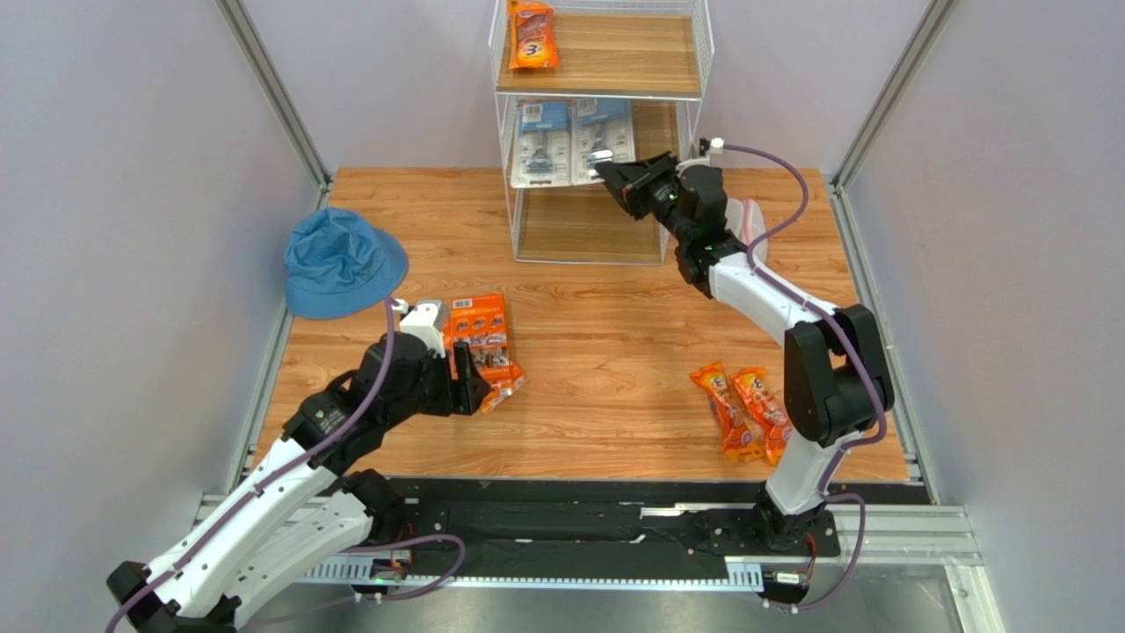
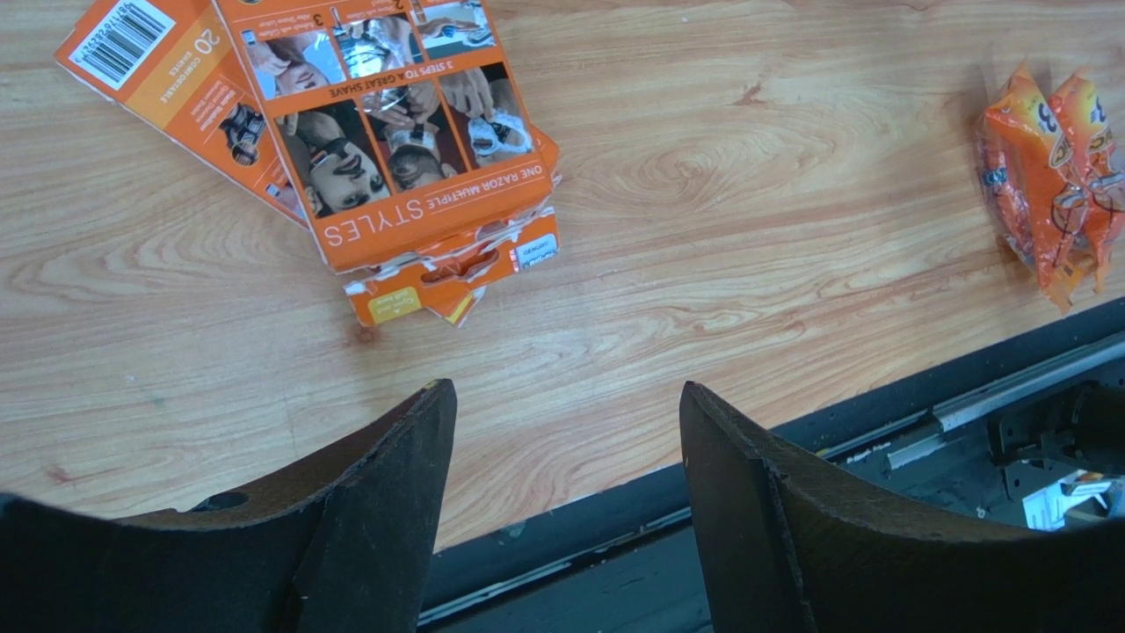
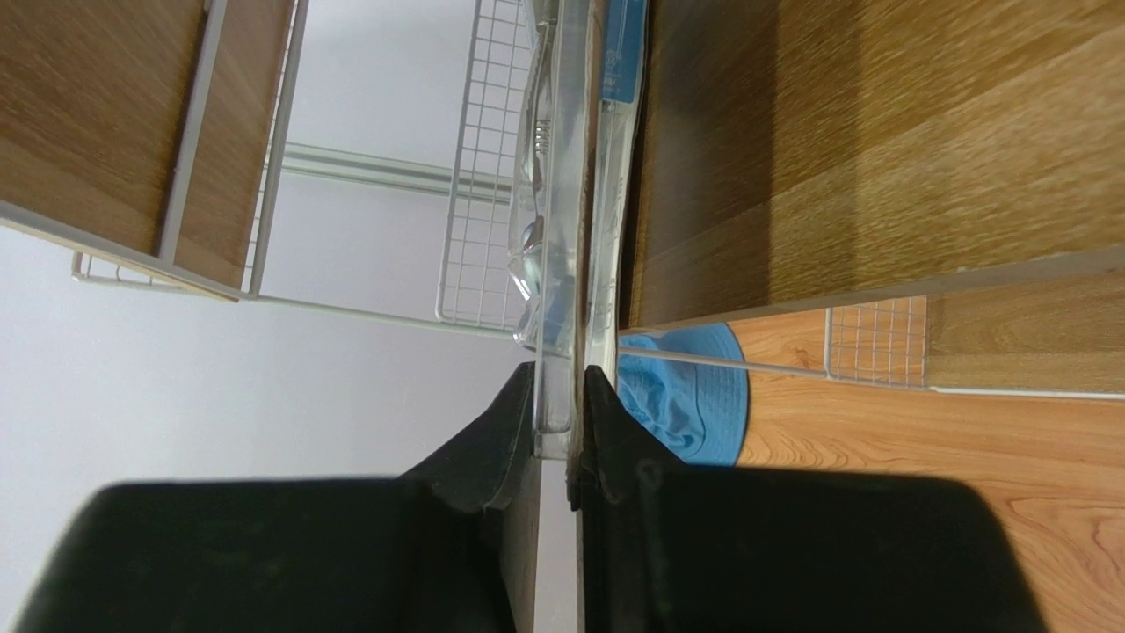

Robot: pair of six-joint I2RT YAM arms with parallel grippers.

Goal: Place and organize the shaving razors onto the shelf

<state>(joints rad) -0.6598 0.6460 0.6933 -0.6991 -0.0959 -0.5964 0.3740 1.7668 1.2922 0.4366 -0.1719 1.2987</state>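
Note:
The shelf (image 1: 687, 92) stands at the back centre. An orange razor pack (image 1: 532, 36) lies on its top board. Two white-and-blue blister cards lie on the middle board. My right gripper (image 1: 606, 168) is shut on the near edge of the right card (image 1: 604, 129), next to the left card (image 1: 542, 145). The right wrist view shows that card (image 3: 568, 198) edge-on, pinched in the gripper (image 3: 563, 412). My left gripper (image 2: 565, 396) is open and empty, just short of the flat orange multi-packs (image 2: 383, 132), which sit left of centre (image 1: 482, 346). Two long orange bags (image 1: 742, 412) lie near the right arm's base.
A blue bucket hat (image 1: 341, 261) sits at the table's left side, also visible past the shelf in the right wrist view. The table's black front rail (image 2: 924, 409) runs just below the left fingers. The orange bags (image 2: 1050, 172) lie to the right.

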